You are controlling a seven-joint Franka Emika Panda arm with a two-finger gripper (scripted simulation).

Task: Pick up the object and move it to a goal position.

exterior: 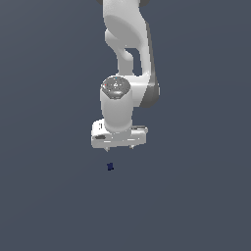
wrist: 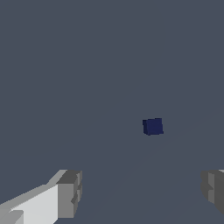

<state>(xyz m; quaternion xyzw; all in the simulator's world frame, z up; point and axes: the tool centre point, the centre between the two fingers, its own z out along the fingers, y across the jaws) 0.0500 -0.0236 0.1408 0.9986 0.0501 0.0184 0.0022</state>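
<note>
The object is a tiny dark navy-blue block [exterior: 110,166] lying on the flat grey surface, just below and slightly toward the exterior view's left of the gripper. It also shows in the wrist view [wrist: 153,126], ahead of the fingers and outside the gap between them. My white gripper [exterior: 119,147] hangs above the surface with its short fingertips [exterior: 132,147] pointing down. In the wrist view the two grey finger pads [wrist: 70,193] stand far apart with nothing between them, so the gripper [wrist: 141,192] is open and empty.
The white arm [exterior: 128,44] rises from the gripper to the top edge of the exterior view. The plain grey surface [exterior: 196,196] fills the rest of both views.
</note>
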